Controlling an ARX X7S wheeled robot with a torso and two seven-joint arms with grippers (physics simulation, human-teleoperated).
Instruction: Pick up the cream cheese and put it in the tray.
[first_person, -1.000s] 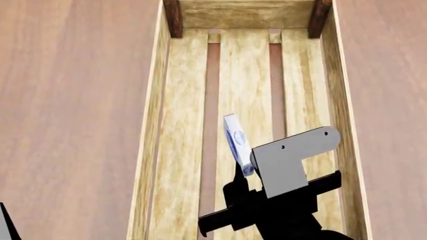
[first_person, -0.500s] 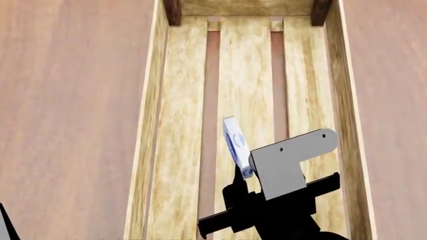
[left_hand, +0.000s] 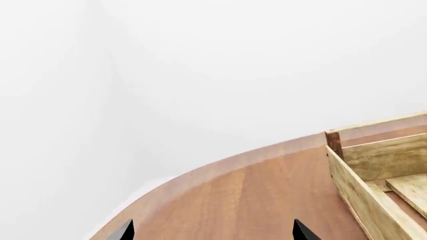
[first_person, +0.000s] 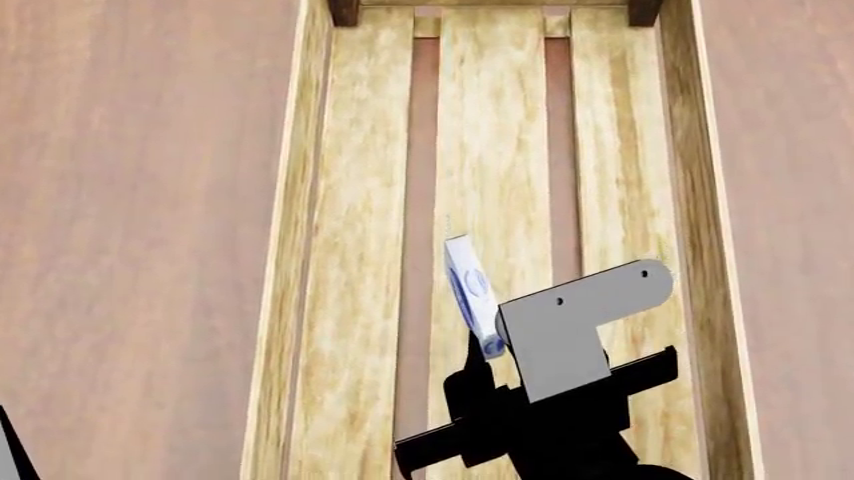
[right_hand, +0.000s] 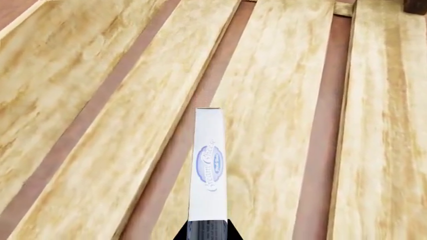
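I've got the cream cheese (first_person: 469, 290) pinched edge-on in the right end effector (first_person: 489, 352), box standing on its thin side w/ the blue oval logo facing up. In the right wrist view the box (right_hand: 208, 165) sticks straight out from between the two dark fingertips, which clamp only its near end, so most of the carton overhangs forward. That narrow pinch makes sense: the box is flat, and the thin dimension is the only one the jaws can close across.

The box hangs over the tray (first_person: 315, 250), roughly above the middle slat and the gap just left of it, inside the plank walls. I can't tell for sure how far above the slats it sits; it looks apart from the wood, not resting.

Left end effector (left_hand: 212, 234) is parked off to the side over the table (left_hand: 253, 195), near the tray's outer corner post (left_hand: 333, 142). Only its two tips show at the frame edge, spread wide apart w/ nothing between them.

My read: carry is done, release is what's left. Since it's held on edge, I'd expect it to tip flat onto a slat once let go.
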